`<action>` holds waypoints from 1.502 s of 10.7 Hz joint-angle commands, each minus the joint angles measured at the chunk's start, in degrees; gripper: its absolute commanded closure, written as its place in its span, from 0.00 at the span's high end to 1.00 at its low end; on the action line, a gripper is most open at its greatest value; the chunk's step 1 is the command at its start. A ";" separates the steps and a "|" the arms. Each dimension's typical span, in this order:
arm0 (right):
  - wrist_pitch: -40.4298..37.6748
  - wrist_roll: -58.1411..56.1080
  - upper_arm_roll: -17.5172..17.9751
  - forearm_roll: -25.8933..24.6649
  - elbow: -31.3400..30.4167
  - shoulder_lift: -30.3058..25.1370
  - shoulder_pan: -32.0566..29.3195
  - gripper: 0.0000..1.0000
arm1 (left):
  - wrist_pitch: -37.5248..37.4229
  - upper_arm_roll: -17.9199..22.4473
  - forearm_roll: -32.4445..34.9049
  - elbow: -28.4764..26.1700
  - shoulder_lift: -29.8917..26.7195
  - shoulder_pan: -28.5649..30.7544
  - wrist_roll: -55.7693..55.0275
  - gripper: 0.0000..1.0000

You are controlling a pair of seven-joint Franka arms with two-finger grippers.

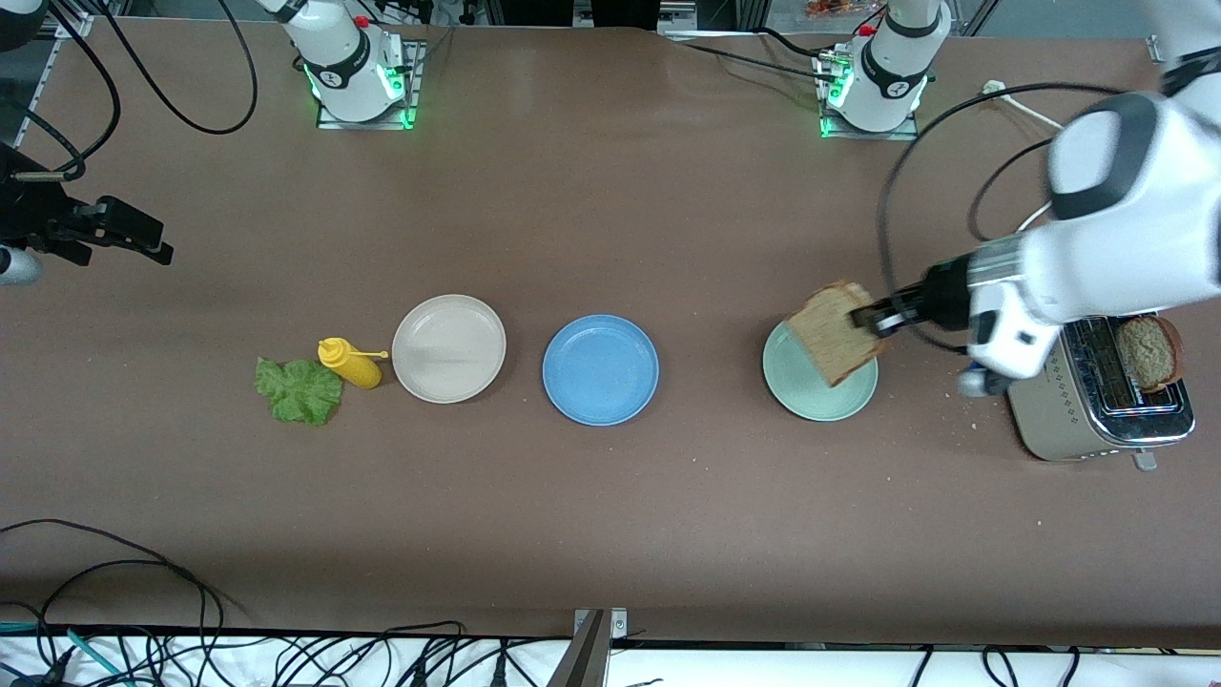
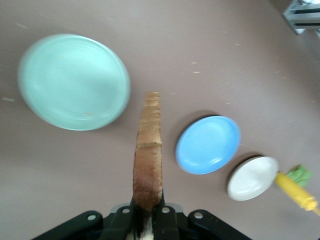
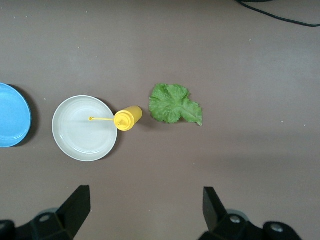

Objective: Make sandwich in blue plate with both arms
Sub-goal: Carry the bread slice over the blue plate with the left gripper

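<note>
The left gripper is clamping a slice of brown, speckled toast by its edge, holding it tilted in the air over the pale green plate. That plate is round, shallow and smooth, sitting toward the left arm's end of the table from the blue plate. The blue plate, matte and round, is lying bare at the middle of the brown table. A second, rounder piece of toast is standing in the slot of a shiny metal toaster, which is resting past the green plate at the left arm's end.

On the right arm's side of the blue plate, a beige plate is sitting just beside a yellow squeeze bottle lying on its side, its thin nozzle reaching over the plate's rim. A ruffled green lettuce leaf is lying flat next to the bottle, farther from the blue plate.

The right gripper is waiting with fingers spread wide and empty, high over the right arm's end of the table.

The left wrist view is showing the toast edge-on, its darker crust pinched between the fingers, a detail the front view is missing. The right wrist view is looking down on the lettuce, bottle and beige plate.
</note>
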 commanded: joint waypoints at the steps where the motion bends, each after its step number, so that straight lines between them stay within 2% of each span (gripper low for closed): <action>1: -0.41 -0.88 -0.01 0.86 1.37 0.49 -0.18 1.00 | 20.41 -0.84 -4.28 -7.43 0.83 -9.13 -9.76 0.00; 4: -0.41 -0.88 0.08 0.86 1.37 0.49 -0.09 1.00 | 35.44 -0.49 -3.31 -8.22 5.66 -18.63 -16.53 0.00; 8: -0.41 -0.88 0.08 0.86 1.37 0.58 -0.09 1.00 | 46.89 -0.40 -0.94 -7.96 12.42 -24.71 -16.46 0.00; 11: -0.41 -0.88 0.08 0.86 1.37 0.49 -0.09 1.00 | 50.34 -0.40 4.32 -7.09 17.08 -26.56 -16.37 0.00; 16: -0.32 -0.88 -0.01 0.86 1.37 0.49 -0.09 1.00 | 50.43 -0.14 5.65 -3.83 21.32 -27.79 -16.46 0.00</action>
